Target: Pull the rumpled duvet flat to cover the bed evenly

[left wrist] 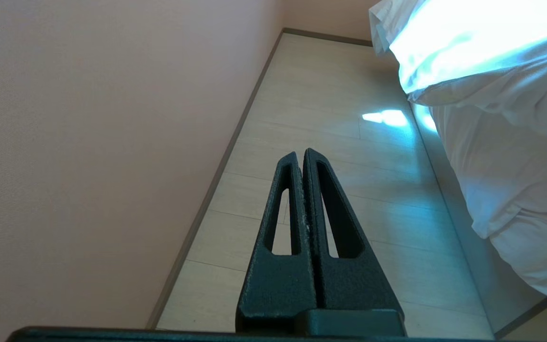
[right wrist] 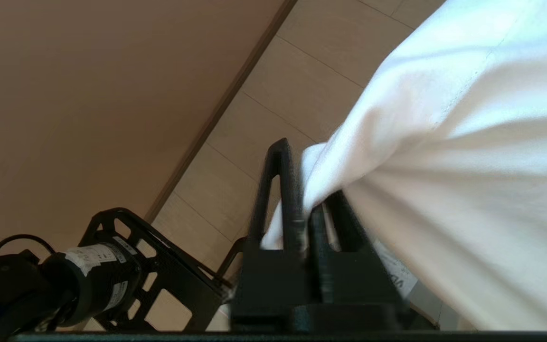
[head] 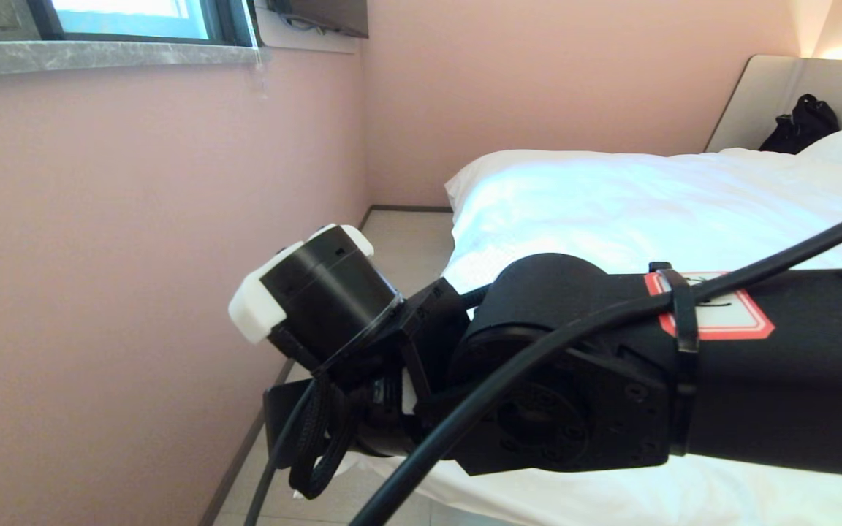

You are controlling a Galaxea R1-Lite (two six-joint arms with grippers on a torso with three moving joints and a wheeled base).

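My right gripper (right wrist: 304, 209) is clenched on a fold of the duvet (right wrist: 444, 166) at the bed's near edge, over the floor (right wrist: 273, 118), and my left gripper (left wrist: 304, 161) hangs clamped on nothing beside the bed (head: 611, 504). The pinch looks thin, so I judge a hard tug could slip the fabric free. Farther off the duvet lies across the bed towards a black bag (head: 801, 124); what it holds I cannot tell.

No readable text anywhere.
A red-bordered sticker (head: 713, 310) on the right arm and small white labels (right wrist: 94, 255) on a black motor housing bear print too small to make out.
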